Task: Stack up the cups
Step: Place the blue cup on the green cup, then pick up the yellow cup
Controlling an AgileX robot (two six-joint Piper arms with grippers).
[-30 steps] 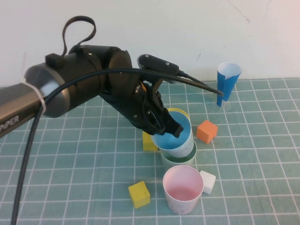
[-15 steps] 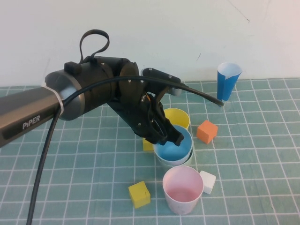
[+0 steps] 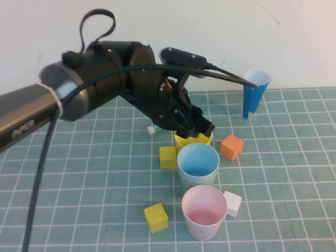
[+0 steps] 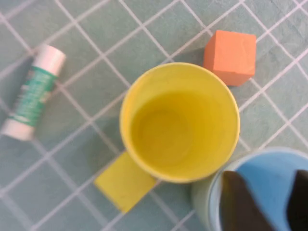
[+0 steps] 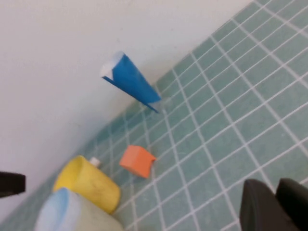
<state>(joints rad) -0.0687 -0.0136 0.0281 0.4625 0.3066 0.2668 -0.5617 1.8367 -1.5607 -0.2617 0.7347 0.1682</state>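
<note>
You had a plain white wall (image 3: 220, 37) behind the work surface, bare except for a thin dark hairline mark (image 3: 268, 13) near its upper right in the high view. The wall met the surface along a straight edge running across the picture. The surface itself was covered by a teal-green mat (image 3: 294, 210) printed with a white square grid, and it reached the near edge of the high view. Light was soft and even, with only faint shadows on the mat. Your right wrist view showed the same wall and mat at a slant; your left wrist view looked straight down on the grid.
</note>
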